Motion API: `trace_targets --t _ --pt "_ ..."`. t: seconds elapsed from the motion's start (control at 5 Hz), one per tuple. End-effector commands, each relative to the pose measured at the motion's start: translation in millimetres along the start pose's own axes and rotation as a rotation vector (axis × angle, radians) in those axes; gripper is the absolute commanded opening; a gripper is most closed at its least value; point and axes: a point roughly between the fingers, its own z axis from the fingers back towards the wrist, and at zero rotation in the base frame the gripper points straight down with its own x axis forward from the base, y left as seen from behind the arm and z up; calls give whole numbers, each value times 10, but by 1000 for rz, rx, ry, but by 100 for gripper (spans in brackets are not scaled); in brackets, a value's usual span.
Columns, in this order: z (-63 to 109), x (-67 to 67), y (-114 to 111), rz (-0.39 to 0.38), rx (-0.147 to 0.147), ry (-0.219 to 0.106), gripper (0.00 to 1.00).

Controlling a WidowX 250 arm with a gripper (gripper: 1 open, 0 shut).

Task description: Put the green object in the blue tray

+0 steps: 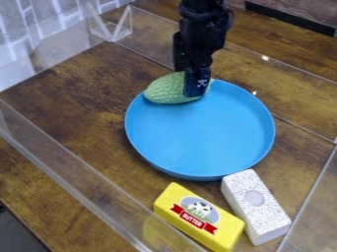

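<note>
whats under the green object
The green object lies across the far-left rim of the blue tray, partly over the wooden table. Its underside is hidden, and the end effector covers its right end.

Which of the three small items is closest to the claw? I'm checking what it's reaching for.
The green object, lying on the blue tray's far-left rim right beside the open claw. The yellow box and the white block lie off the tray, at the near edge.

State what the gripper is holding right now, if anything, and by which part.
Nothing is visibly held. The gripper is open and pointing down at the right end of the green object, which lies on the far-left rim of the blue tray.
</note>
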Motion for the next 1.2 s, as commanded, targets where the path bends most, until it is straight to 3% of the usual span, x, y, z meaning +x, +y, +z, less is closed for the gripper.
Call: trace_targets --t 0.0,0.8,1.0 --pt "105 4 125 14 34 -40 100" --pt "95 3 189 6 43 -47 100" --pt "75 22 159 12 43 -48 0"
